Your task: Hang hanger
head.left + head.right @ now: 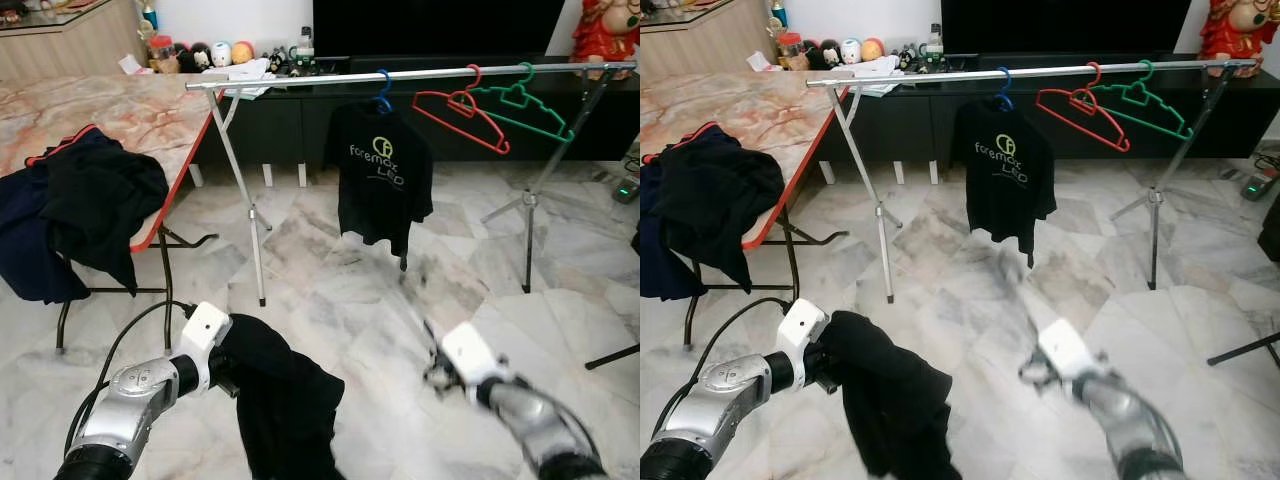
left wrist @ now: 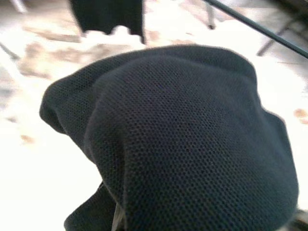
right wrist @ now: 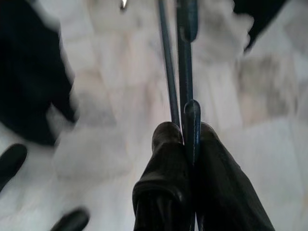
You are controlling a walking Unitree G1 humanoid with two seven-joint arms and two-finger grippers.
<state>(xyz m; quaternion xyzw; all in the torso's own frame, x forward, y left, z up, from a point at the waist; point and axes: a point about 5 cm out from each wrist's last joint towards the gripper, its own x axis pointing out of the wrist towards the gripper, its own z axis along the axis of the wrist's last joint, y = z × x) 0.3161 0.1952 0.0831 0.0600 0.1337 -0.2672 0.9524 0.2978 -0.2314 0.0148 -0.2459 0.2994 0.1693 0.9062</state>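
while your right gripper (image 3: 185,139) is clenched on a dark blue hanger (image 3: 186,57), its fingers (image 3: 166,159) pinching the thin frame low over the floor, your left gripper (image 1: 225,370) is gripping a black garment (image 1: 280,400), which hangs from its fingers. you seem mid-step, dressing the hanger; next, likely feed it into the garment, then lift to the rail (image 1: 400,75). marble floor (image 1: 330,290) below, cluttered table (image 1: 150,110) to your left.

This is a home living room, with a polished marble floor (image 1: 330,290) and a dark television (image 1: 435,25) above a low black cabinet (image 1: 290,125). A clothes rack (image 1: 400,75) holding a black T-shirt (image 1: 380,175) and plastic hangers (image 1: 490,105) stands mid-room, beside a marble-patterned tabletop (image 1: 120,110) draped with clothes.
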